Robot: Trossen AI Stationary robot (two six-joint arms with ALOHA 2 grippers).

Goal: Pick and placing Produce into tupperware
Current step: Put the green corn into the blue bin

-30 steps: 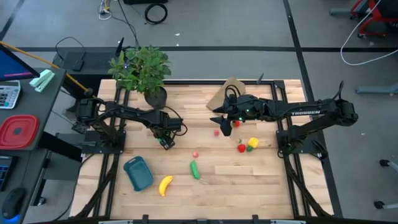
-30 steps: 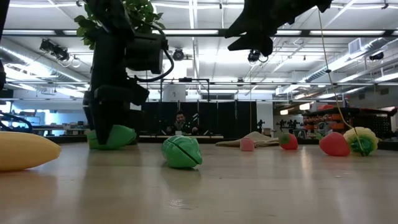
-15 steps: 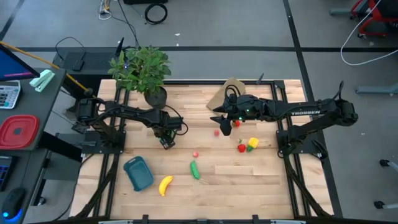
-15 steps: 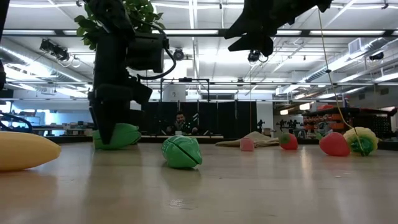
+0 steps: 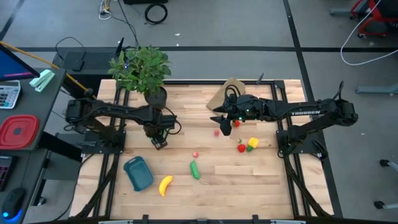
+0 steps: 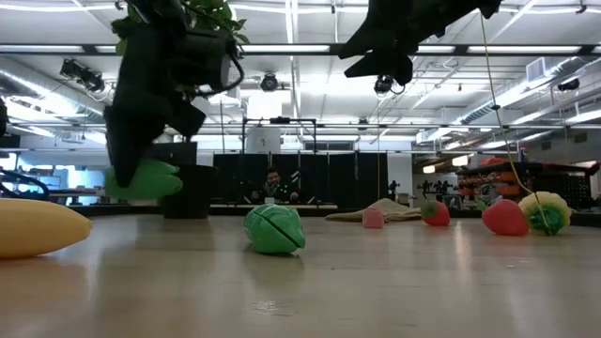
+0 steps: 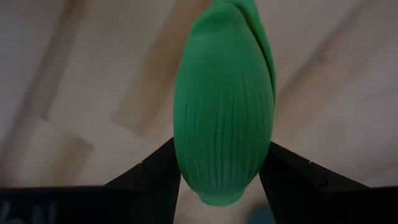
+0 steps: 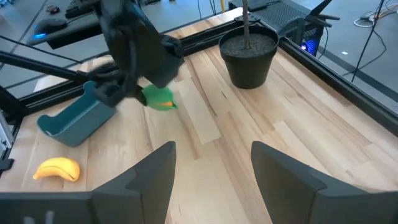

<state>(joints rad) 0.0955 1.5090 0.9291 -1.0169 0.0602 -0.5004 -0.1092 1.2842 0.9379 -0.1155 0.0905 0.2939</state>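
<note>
My left gripper (image 5: pixel 159 142) is shut on a green ribbed toy vegetable (image 7: pixel 224 112), which hangs above the table in the low view (image 6: pixel 146 178). It is between the potted plant and the blue tub (image 5: pixel 138 173), which lies near the table's left near corner. The yellow banana (image 5: pixel 165 185) and a second green piece (image 5: pixel 194 169) lie on the table beside the tub. Small red (image 5: pixel 241 147) and yellow (image 5: pixel 252 143) pieces lie further right. My right gripper (image 5: pixel 222 122) hovers open, high over the table's middle, far side. My left gripper pinches the green vegetable between its two fingers (image 7: pixel 155 171), one on each side of its rounded end (image 7: pixel 186 155). The fingers come from above, slanting down. The vegetable is lifted clear of the table and lies roughly level below the gripper (image 6: pixel 146 178).
A potted plant (image 5: pixel 142 71) stands at the far left of the table. A tan flat piece (image 5: pixel 227 93) lies at the far edge. A small red piece (image 5: pixel 195 154) and a pink one (image 5: pixel 216 132) lie mid-table. A person sits in the room beyond (image 6: pixel 271 185).
My left gripper has risen and moved toward the table's left edge with the green vegetable. The vegetable, which rested on the table a second ago, is now lifted clear.
</note>
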